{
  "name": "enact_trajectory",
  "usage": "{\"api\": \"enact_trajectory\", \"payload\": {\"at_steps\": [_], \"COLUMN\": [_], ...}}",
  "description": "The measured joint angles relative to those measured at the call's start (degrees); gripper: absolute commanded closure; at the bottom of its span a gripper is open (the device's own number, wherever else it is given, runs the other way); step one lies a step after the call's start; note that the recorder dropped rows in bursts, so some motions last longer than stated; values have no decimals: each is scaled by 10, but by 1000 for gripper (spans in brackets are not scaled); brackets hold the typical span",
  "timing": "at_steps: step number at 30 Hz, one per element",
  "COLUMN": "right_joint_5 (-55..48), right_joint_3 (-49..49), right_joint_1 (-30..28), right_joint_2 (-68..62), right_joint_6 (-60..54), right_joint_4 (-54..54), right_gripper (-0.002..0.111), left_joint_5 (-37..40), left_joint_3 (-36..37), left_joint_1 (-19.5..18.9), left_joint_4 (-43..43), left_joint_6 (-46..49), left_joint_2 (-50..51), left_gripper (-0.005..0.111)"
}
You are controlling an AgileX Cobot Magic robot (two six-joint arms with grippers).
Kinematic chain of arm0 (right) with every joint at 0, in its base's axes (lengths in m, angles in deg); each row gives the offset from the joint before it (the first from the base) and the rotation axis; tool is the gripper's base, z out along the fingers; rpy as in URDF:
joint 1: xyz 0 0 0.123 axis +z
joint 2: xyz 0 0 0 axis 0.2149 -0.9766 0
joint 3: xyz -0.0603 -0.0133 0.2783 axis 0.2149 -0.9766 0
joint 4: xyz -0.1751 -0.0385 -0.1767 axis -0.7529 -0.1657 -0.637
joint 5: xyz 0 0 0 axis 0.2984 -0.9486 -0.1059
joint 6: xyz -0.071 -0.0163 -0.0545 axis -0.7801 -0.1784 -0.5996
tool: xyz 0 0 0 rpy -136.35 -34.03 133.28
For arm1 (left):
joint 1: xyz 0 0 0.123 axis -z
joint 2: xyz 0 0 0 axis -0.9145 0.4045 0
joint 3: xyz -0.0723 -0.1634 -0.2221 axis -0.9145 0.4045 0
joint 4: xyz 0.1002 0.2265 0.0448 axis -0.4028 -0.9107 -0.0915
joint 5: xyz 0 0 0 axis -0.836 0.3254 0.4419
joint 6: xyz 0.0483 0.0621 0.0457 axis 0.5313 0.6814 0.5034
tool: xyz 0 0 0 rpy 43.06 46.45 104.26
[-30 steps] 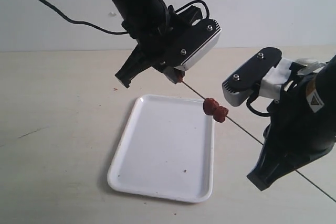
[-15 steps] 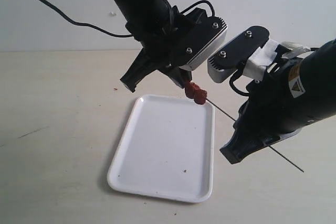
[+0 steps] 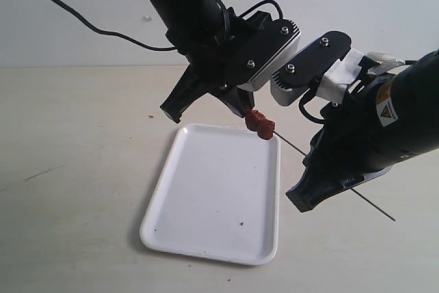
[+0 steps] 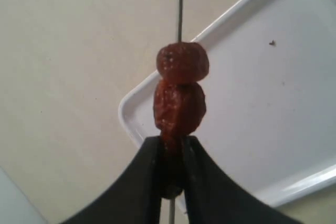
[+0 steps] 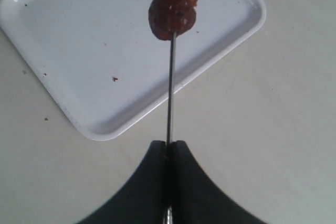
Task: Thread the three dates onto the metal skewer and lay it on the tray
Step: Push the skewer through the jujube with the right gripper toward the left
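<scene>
A pale, wood-toned surface (image 3: 82, 135) is stretching across the scene, meeting a plain white wall (image 3: 370, 5) along its far edge. A tiny reddish crumb (image 3: 151, 116) is lying toward the far edge, while a thin dark streak (image 3: 38, 173) is running slantwise near the left edge. A faint smudge (image 3: 146, 16) is showing on the wall.

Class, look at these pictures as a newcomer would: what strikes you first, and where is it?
A cluster of dark red dates sits on a thin skewer, held in the air above the far right corner of the white tray. The left gripper pinches the dates at one end, while the right gripper is shut on the bare skewer.
</scene>
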Motion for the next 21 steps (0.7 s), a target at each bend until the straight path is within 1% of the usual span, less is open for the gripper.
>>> {"api": "enact_trajectory", "payload": {"at_steps": [21], "right_joint_5": [0], "right_joint_3": [0], "right_joint_1": [0], "right_joint_2": [0], "right_joint_6": [-1], "right_joint_4": [0], "right_gripper": [108], "left_joint_5": [2], "left_joint_3": [0], "left_joint_1": [0], "left_joint_4": [15], "left_joint_6": [-2], "left_joint_2": [0], "left_gripper": [95]}}
